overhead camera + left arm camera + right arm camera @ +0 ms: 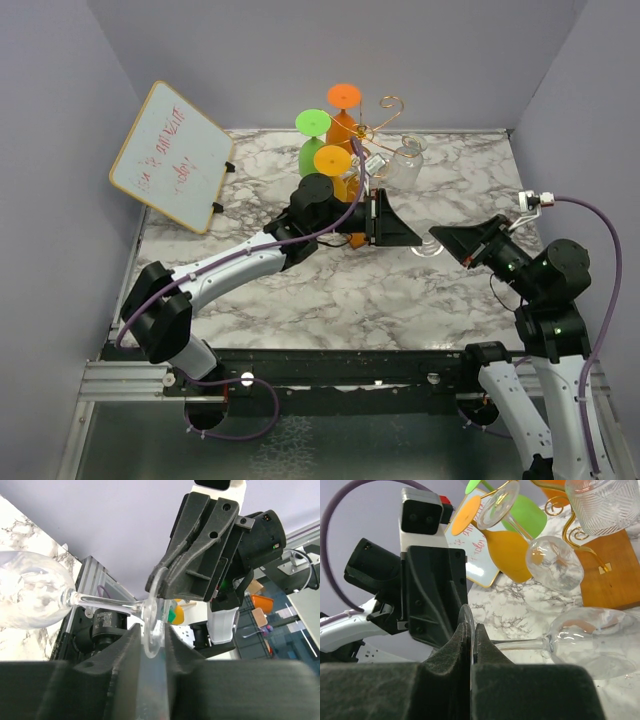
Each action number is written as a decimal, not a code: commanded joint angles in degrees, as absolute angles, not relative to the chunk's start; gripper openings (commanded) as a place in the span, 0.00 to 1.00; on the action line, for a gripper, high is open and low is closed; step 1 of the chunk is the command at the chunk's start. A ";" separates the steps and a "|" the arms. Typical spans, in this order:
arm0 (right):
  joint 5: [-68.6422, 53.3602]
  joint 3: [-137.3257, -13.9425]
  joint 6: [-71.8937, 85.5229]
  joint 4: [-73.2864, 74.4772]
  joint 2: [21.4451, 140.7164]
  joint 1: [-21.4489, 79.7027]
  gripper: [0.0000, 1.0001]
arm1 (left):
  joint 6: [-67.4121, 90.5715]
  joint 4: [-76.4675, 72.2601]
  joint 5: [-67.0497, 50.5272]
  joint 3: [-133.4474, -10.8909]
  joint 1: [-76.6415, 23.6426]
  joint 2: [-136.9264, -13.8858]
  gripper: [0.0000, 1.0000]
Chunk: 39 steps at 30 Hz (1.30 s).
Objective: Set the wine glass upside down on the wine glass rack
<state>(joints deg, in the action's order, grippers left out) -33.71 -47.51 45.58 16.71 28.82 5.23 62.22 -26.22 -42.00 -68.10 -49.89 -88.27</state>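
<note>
Right gripper (470, 632) clamped on foot (466, 614) of glass (600, 645) | left gripper (152, 635) jaws slightly parted around same foot | glass held upside down between grippers, near rack (607, 575) | left to be cleared fully before hanging; rim grip judged slip-prone.

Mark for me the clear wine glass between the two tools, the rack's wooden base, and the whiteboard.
clear wine glass (600, 642), right wrist view, middle of its bowl.
rack's wooden base (620, 575), right wrist view, its flat top.
whiteboard (175, 158), top external view, its written face.

Clear wine glass (600, 640), stem vertical, near the gold-wire wine glass rack (607, 565)
</note>
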 commanded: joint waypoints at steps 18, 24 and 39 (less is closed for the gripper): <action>6.65 -58.84 39.57 12.46 41.27 5.32 0.01 | 36.32 -7.50 -29.59 -62.16 -46.67 -69.02 0.82; 3.83 -63.81 36.51 -0.05 53.58 5.33 0.01 | 28.19 2.77 -16.15 -62.77 -46.69 -63.94 0.86; -13.07 -86.03 39.18 -20.60 87.78 5.92 0.01 | 23.69 8.44 -5.37 -59.85 -46.75 -58.25 0.87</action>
